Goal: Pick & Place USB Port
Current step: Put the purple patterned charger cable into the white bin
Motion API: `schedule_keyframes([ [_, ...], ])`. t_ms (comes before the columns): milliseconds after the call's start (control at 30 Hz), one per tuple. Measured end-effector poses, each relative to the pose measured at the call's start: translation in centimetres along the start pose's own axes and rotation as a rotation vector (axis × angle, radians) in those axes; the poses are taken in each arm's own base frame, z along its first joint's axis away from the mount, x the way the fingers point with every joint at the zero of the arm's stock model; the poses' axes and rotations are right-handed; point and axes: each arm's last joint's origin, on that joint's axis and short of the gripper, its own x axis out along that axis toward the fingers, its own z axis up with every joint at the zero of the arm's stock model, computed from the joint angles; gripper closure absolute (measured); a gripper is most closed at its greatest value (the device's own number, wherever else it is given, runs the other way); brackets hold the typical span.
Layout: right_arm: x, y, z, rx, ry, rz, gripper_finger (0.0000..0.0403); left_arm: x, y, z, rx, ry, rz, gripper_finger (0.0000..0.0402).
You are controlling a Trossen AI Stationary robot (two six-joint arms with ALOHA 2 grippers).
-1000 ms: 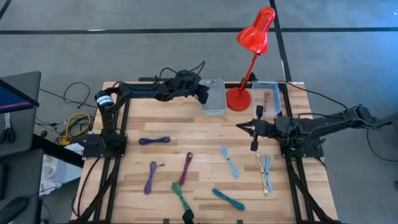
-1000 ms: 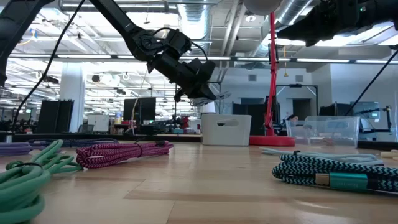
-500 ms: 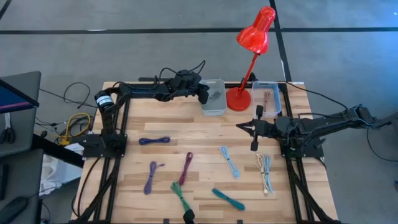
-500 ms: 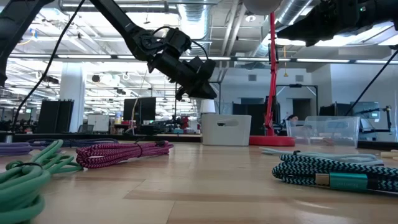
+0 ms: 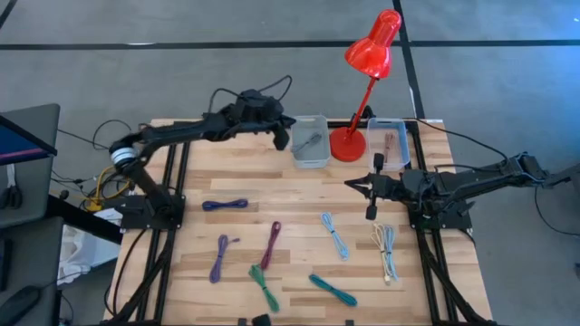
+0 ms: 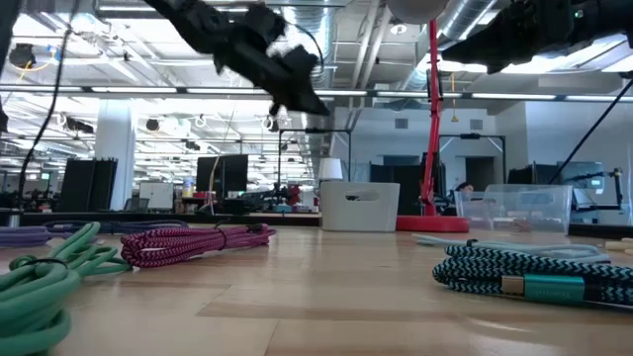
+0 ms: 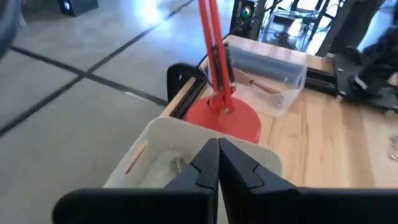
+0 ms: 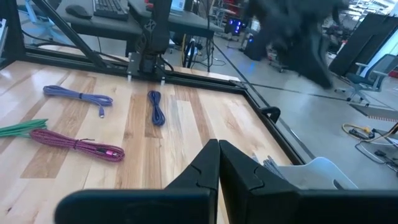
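Item, near edge of my bench: a teal cable and a green cable are lying closest. Next row: a purple cable, a maroon cable, a light blue cable and a pale cable are lying apart from one another. A dark blue cable is lying farther back, toward the left.

Item, right gripper: I am holding it clenched and empty above the bench, right of centre.

Item, far edge: a grey bin is holding a grey cable; a red desk lamp is standing just beside it, and a clear bin with a brownish item is sitting beyond that.

Item, left gripper: I am holding it clenched and empty, just left of the grey bin.
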Motion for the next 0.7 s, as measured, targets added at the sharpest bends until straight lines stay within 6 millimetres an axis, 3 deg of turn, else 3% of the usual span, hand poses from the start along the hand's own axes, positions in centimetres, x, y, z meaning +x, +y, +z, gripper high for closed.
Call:
schedule_keyframes([
  [100,0.0,0.0,0.0,0.0,0.0,0.0,0.0401,-2.3,-0.4,1.3,0.046,-0.049,-0.002,0.0395],
  [267,0.0,0.0,0.0,0.0,0.0,-0.002,0.0401,-5.2,-1.0,1.8,0.074,-0.096,-0.013,0.0394],
  [567,0.0,0.0,0.0,0.001,-0.001,-0.002,0.0401,-7.9,-1.3,3.1,0.06,-0.229,-0.005,0.0389],
  [700,0.0,0.0,0.0,0.0,0.001,-0.001,0.0401,-9.0,-2.2,3.5,0.095,-0.248,-0.096,0.0395],
])
